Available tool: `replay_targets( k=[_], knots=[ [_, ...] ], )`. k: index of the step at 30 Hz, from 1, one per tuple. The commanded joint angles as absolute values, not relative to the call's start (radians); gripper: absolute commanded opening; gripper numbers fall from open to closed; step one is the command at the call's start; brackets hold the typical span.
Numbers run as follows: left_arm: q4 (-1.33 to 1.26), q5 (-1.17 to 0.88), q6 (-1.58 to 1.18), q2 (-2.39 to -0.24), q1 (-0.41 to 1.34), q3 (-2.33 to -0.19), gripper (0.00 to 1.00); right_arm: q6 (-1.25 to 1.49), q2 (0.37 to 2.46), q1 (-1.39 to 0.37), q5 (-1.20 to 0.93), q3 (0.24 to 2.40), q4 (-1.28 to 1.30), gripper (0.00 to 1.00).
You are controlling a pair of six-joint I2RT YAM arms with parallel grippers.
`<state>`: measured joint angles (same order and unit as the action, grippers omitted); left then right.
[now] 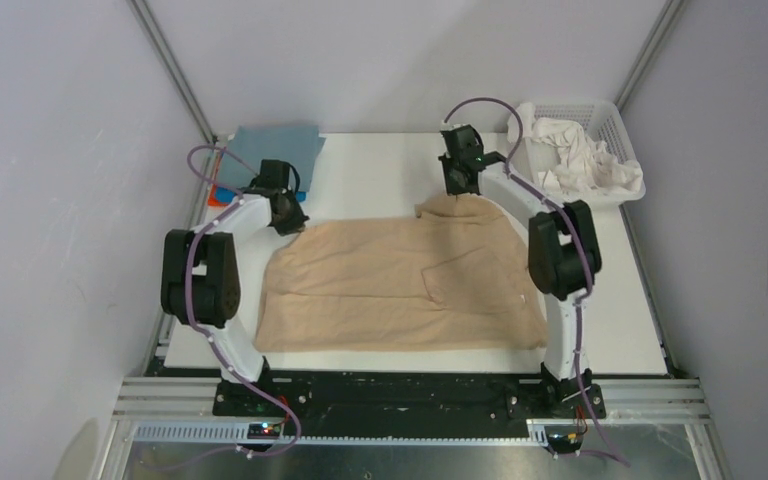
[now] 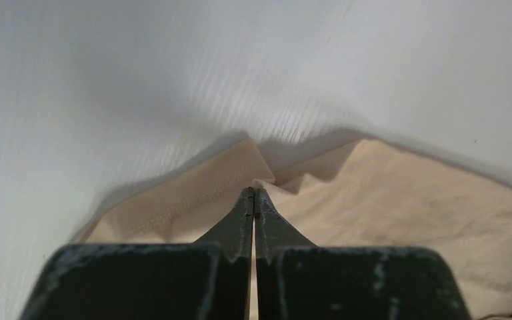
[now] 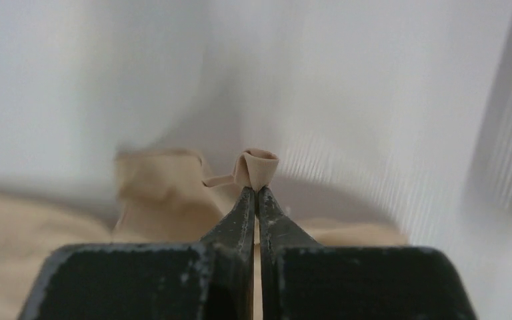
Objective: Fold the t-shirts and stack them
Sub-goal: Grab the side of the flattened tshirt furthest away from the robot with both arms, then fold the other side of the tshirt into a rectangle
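Top external | tan t-shirt (image 1: 400, 285) spread on worktop (image 1: 380, 165), long axis left-right | left end effector (image 1: 288, 215) clamped on far-left corner | right end effector (image 1: 457, 190) clamped on far-right bunch | cloth body lies nearward of both

No text, label or number can be read, though the wrist views are blurred.

Can't see fingertips of left gripper (image 1: 290, 218) or right gripper (image 1: 457, 190) from above, covered by own wrists. Can't count white t-shirts (image 1: 575, 160) heaped in basket (image 1: 615, 125). Lose right edge of tan t-shirt (image 1: 380, 285) behind right arm (image 1: 560, 260). Only slivers of bright blue and orange cloth (image 1: 222, 193) behind left arm (image 1: 205, 270). Blurred backdrop in both wrist views.
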<state>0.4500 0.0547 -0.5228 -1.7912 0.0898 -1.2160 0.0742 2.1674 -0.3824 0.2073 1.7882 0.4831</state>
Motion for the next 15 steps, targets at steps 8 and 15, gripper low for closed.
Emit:
replay_targets(
  k=[8, 15],
  knots=[
    [0.394, 0.211, -0.567, -1.538, 0.146, -1.013, 0.00, 0.032, 1.710, -0.460, 0.156, 1.362, 0.471, 0.00],
    [0.378, 0.304, -0.639, -1.392, 0.175, -0.865, 0.00, 0.062, 1.504, -0.496, 0.241, 1.172, 0.529, 0.00]
  ],
)
